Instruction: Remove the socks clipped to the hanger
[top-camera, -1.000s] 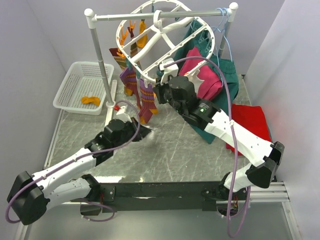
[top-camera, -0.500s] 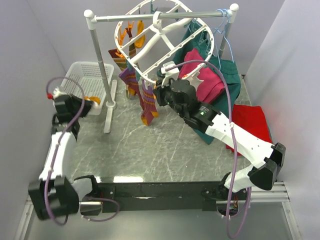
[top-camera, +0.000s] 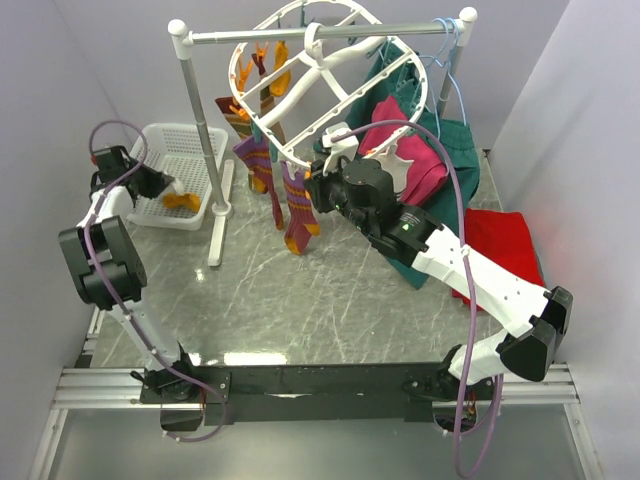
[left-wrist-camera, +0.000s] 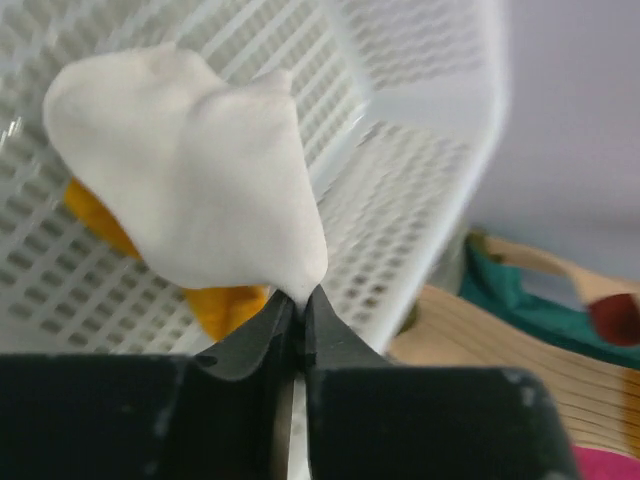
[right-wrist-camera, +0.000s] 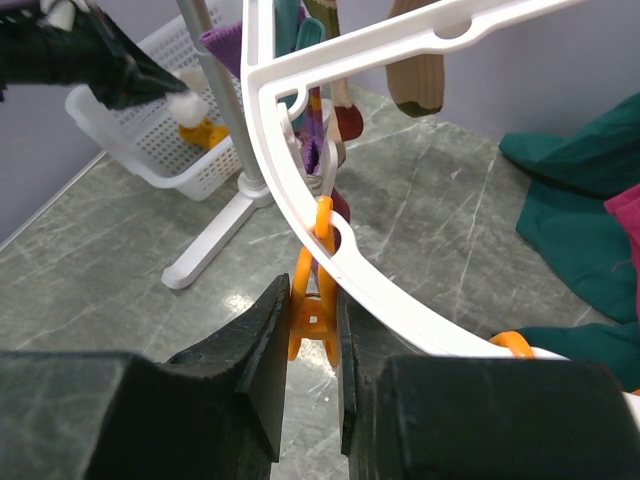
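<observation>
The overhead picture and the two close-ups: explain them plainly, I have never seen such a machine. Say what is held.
These are two robot arms bolted at the near edge of the table, each ending in a two-finger gripper. The wide picture comes from a fixed camera above and behind them; each close-up comes from a camera on one wrist. A white hanger with socks clipped to it hangs from a pole rack. On the table stands a white basket holding an orange sock; a red cloth lies at the right. The left gripper pinches a white sock, by its look, over the basket. The right gripper squeezes an orange clip on the hanger's rim.
</observation>
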